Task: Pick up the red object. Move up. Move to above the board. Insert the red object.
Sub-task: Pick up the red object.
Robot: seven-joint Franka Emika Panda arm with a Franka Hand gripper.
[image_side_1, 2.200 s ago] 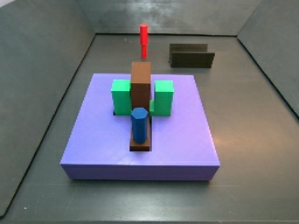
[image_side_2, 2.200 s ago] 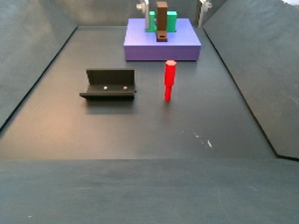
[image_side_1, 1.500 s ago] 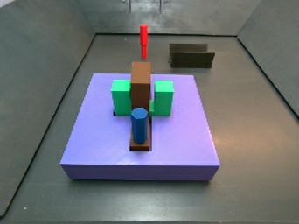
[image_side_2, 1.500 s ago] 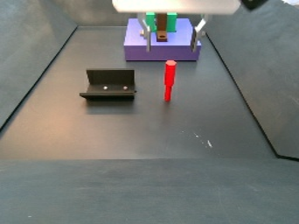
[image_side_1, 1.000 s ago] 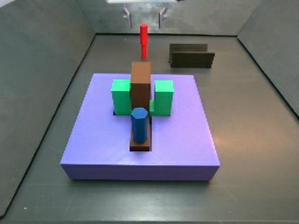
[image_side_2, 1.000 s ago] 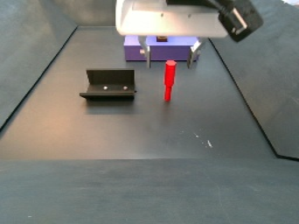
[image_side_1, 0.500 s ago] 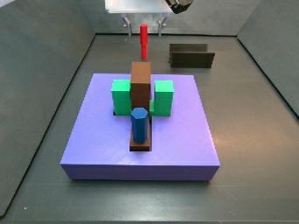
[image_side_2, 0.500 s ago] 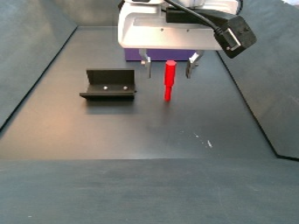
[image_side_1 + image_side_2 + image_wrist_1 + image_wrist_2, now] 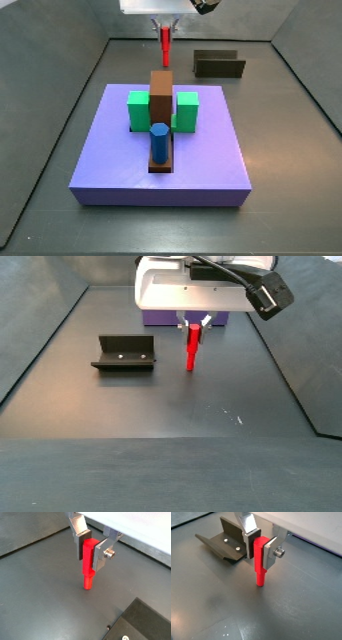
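We see the gripper (image 9: 93, 549) down over the red object (image 9: 87, 564) on the dark floor (image 9: 40, 587), behind the board (image 9: 160, 165) and well apart from it. In both wrist views the two flat silver fingers (image 9: 250, 534) sit against opposite sides of the stick's upper part, dark pads to red, so the jaws are closed on the red object. The stick stands upright with its lower tip on or just at the floor; we cannot tell which.

Half a second ago, in a side view, the fingers hung spread on either side of the stick's top with clear gaps; now the red object (image 9: 193, 347) shows them drawn in against it, and the white gripper body (image 9: 187, 291) sits at about the same height. The stick itself has not shifted from its spot.

In a side view the gripper's fingers flank the top of the red object (image 9: 164, 47), which rises behind the brown block (image 9: 162, 95). The board lies unchanged, with its green blocks (image 9: 139, 111) flanking the brown block and the blue peg (image 9: 159, 143) upright near the front. The fixture (image 9: 126, 352) stands on the floor near the stick, also unmoved, and shows in a wrist view (image 9: 224, 542) just beyond the fingers.
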